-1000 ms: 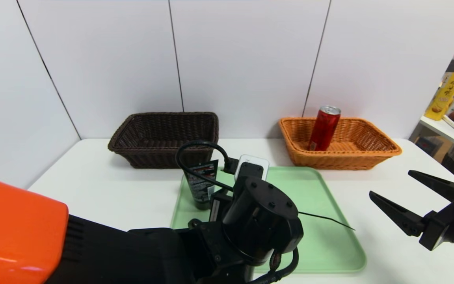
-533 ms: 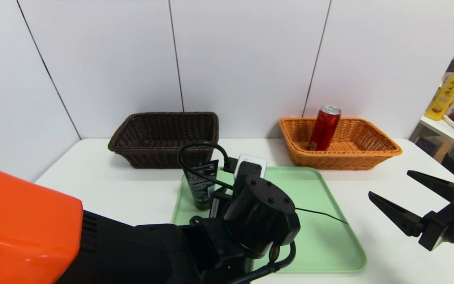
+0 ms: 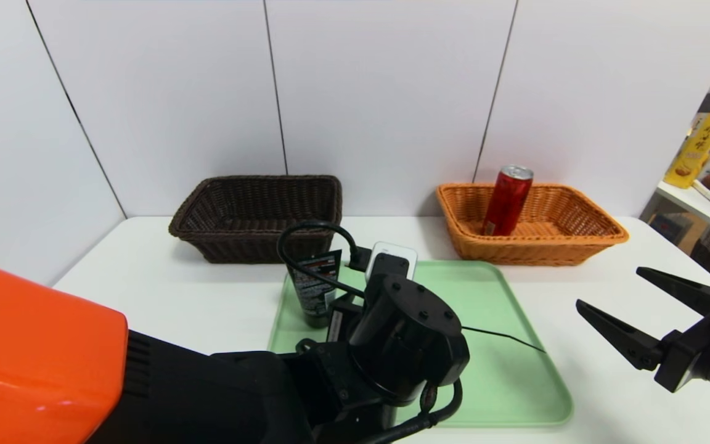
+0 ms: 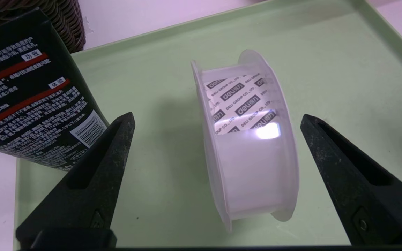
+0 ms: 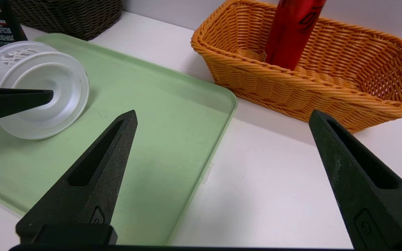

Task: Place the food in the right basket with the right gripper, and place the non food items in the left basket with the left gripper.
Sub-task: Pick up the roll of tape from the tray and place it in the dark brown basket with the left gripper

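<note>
Roll [image 4: 246, 139] between wide-open, empty left end effector [image 4: 216, 118] fingers, head-view hidden.

Tall slim red drink can with silver top [image 3: 507, 200]: stands inside the rectangular orange-tan woven wicker basket [image 3: 577, 243], in its left half. Black squeeze tube with white and red print [image 3: 315, 285]: stands upright on its cap. White disc-shaped roll with printed label [image 4: 248, 139]: rests on its rim, just beside the tube. Rectangular dark brown woven wicker basket [image 3: 256, 216]: holds none of these items.
</note>
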Tool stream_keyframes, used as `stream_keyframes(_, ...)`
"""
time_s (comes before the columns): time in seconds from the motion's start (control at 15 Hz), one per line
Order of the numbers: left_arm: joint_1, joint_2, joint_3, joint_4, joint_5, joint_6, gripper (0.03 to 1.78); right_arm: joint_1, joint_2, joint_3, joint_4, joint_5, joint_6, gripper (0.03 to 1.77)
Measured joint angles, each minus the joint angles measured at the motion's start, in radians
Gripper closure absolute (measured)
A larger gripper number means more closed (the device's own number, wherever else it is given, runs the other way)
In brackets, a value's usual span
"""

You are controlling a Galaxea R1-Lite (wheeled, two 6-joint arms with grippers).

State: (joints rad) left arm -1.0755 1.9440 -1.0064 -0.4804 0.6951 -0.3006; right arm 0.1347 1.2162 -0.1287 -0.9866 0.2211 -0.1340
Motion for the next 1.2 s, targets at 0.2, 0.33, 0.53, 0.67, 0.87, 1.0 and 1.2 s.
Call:
stream_keyframes(0.2, 0.0, 0.0, 0.001, 0.0, 0.0, 0.0, 0.39, 0.0, -0.002, 0.0, -0.001, 0.0, 0.0, 0.11)
stream_keyframes(0.33, -0.001, 0.0, 0.001, 0.0, 0.0, 0.0, 0.7, 0.0, -0.008, 0.004, 0.001, 0.0, 0.0, 0.11)
stream_keyframes(0.53, -0.001, 0.0, 0.001, 0.0, 0.0, 0.0, 1.02, 0.0, -0.012, 0.009, 0.0, 0.001, 0.0, 0.11)
stream_keyframes(0.67, -0.001, 0.0, 0.001, 0.001, 0.001, -0.001, 1.3, 0.0, -0.013, 0.01, 0.0, 0.001, 0.0, 0.11)
stream_keyframes(0.87, -0.001, 0.0, 0.001, 0.0, 0.001, -0.001, 1.3, 0.0, -0.014, 0.01, 0.0, 0.001, 0.0, 0.11)
stream_keyframes(1.0, -0.001, 0.0, 0.001, -0.001, 0.0, -0.001, 1.3, 0.0, -0.014, 0.01, 0.001, 0.006, 0.0, 0.11)
stream_keyframes(1.2, -0.002, -0.006, 0.001, -0.002, 0.0, 0.001, 1.3, 0.0, -0.014, 0.011, 0.001, 0.006, 0.0, 0.11)
